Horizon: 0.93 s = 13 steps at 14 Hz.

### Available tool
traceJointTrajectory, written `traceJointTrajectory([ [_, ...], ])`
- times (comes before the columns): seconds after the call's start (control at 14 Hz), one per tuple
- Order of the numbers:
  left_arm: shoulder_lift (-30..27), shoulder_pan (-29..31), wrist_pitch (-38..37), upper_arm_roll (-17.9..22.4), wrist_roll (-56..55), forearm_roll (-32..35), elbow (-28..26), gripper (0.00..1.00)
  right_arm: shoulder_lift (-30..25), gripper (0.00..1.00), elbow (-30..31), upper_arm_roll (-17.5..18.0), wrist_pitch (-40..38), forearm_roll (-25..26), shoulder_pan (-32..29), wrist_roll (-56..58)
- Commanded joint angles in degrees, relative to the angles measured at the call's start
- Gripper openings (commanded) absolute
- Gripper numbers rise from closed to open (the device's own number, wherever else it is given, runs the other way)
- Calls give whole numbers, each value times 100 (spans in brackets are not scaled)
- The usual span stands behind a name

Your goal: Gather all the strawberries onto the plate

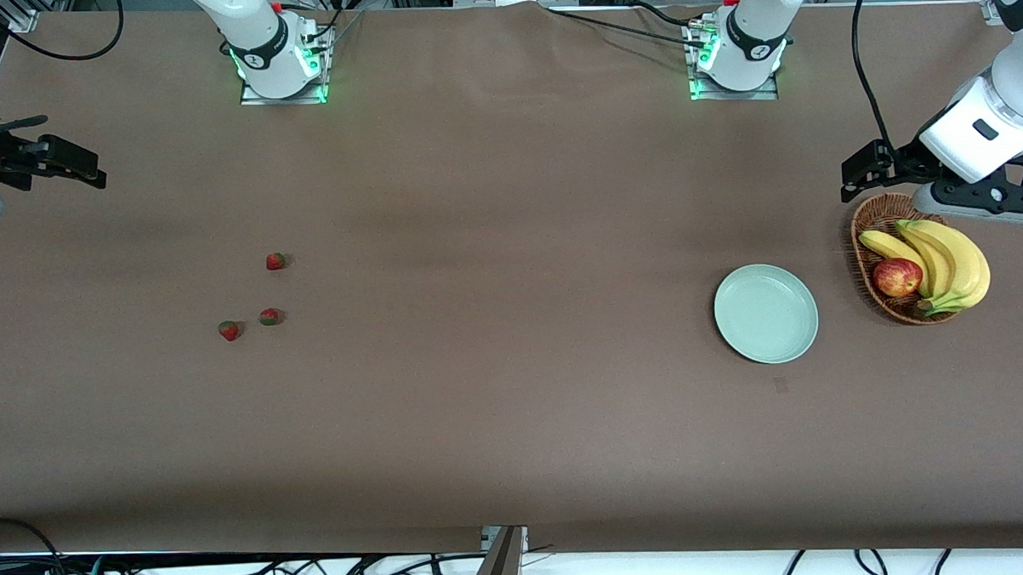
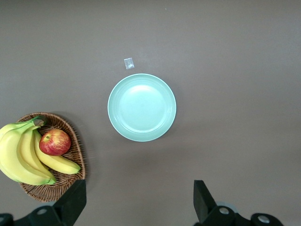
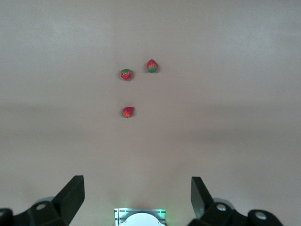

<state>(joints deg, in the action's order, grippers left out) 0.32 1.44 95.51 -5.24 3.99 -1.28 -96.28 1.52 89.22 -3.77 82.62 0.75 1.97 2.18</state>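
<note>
The table [image 1: 516, 423] carries everything, and nothing of the task is done yet: the plate [image 1: 766, 313] is bare and all 3 strawberries lie on the cloth, well apart from it.

The plate sits toward the left arm's end of the table, just beside the wicker basket [image 1: 865, 241] with the bananas [image 1: 945, 264] and the apple [image 1: 897, 277]. It is round, so it has no long axis.

The left claw [image 2: 138, 207] hangs over the table near the basket, its fingers spread wide and holding nothing. The right claw [image 3: 136, 202] hangs over the right arm's edge of the table, also spread and empty. Both arms seem to wait.

The 3 strawberries lie toward the right arm's end. 1 strawberry [image 1: 276, 261] lies nearer to the bases' edge; the other 2 [image 1: 269, 316] [image 1: 229, 330] lie side by side, nearer to the front camera. They are too small to tell surely which way each tip points. All 3 transfers remain.
</note>
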Motion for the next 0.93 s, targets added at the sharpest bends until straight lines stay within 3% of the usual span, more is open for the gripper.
traceJointTrajectory([
  [0.0, 65, 32, -111, -3, 49, -74, 153, 100, 41, 100, -116, 34, -35, 39, -57, 20],
  [0.36, 65, 32, -111, -3, 40, -74, 153, 100, 216, 100, -98, 43, 26, 65, -39, -59],
  [0.86, 65, 40, -111, -3, 49, -74, 153, 100, 1200, 100, -81, 61, 509, -101, -30, -7],
])
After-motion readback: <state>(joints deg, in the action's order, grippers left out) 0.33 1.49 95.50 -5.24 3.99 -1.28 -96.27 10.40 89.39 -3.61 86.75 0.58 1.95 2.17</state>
